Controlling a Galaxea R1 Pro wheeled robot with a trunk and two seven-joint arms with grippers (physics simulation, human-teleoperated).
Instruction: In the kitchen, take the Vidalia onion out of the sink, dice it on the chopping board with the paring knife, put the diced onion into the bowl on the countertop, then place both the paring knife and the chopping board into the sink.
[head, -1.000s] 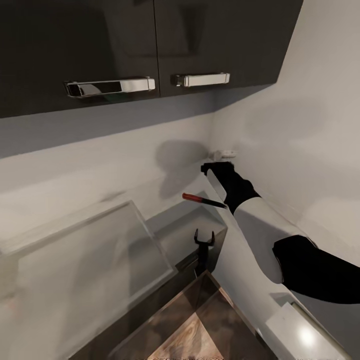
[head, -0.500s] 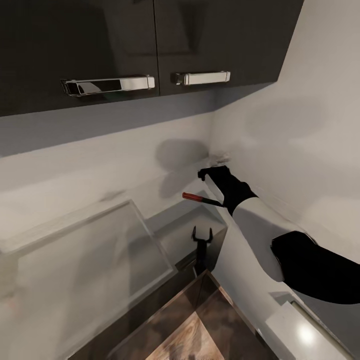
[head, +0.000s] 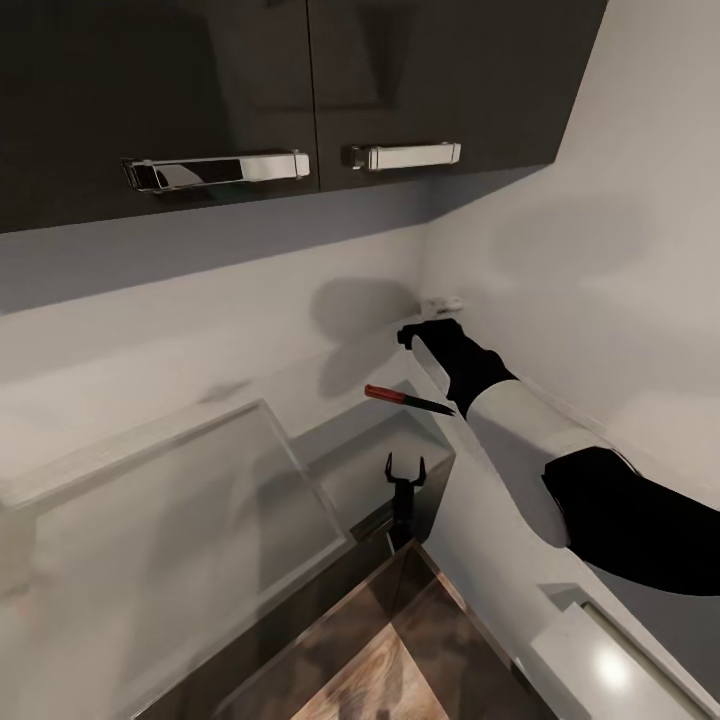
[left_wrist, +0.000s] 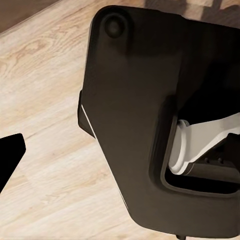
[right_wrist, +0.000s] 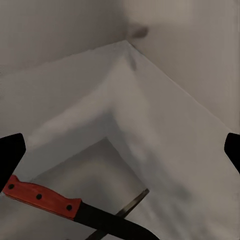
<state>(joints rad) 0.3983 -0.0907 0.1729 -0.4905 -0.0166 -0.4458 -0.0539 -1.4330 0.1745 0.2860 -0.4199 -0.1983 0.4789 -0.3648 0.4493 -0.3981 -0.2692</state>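
— What's changed over the last second?

— The right arm's black wrist dipped toward the counter corner and has come back up a little; the small white fitting (head: 443, 301) on the wall behind it shows again. The red-handled knife with a thin dark blade (head: 408, 400) has hardly shifted.

— Where is that knife?

— Above the matte grey rectangular sink (head: 385, 455), just beside the right wrist. Its long axis runs roughly level, red handle pointing away from the arm and toward the pale grey back wall, dark blade toward the wrist.

— Is the right gripper (right_wrist: 120, 145) holding it?

— I can't tell. In the right wrist view the fingertips (right_wrist: 10, 152) stand far apart at the frame's edges, and the knife passes beneath them; contact isn't visible.

— And around it?

— Glossy dark wall cabinets (head: 300, 90) with chrome handles overhead, the smooth grey countertop (head: 160, 520) meeting in a corner, light wood plank floor (head: 390, 660) below.

— The left gripper (head: 405, 468)?

— It hangs low before the sink, its prongs spread in a narrow fork. Its wrist view faces the robot's dark base (left_wrist: 150, 125) over floor planks.
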